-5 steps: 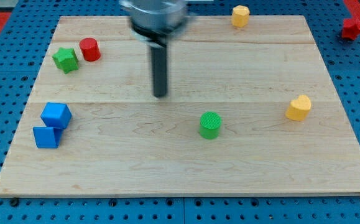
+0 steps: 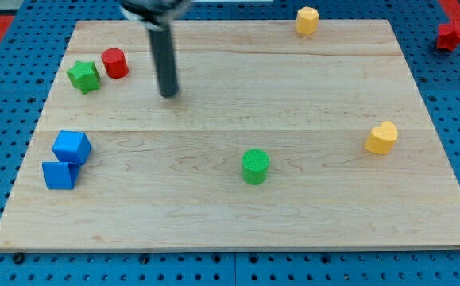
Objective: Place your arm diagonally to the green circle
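Wooden counter (image 2: 333, 87) carries all blocks but one. No jaws on this rig, so no open or closed state applies; my tip (image 2: 168, 94) rests on the counter, touching nothing. Green circle (image 2: 255, 166) sits down-right of the tip, well apart. A blue cube and a blue triangular block, touching, lie down-left. Green star-like block (image 2: 83, 76) and red cylinder (image 2: 115, 63) lie left. Yellow heart-like block (image 2: 381, 137) lies far right; yellow hexagonal block (image 2: 307, 19) up-right; a red block (image 2: 450, 35) lies off the counter.
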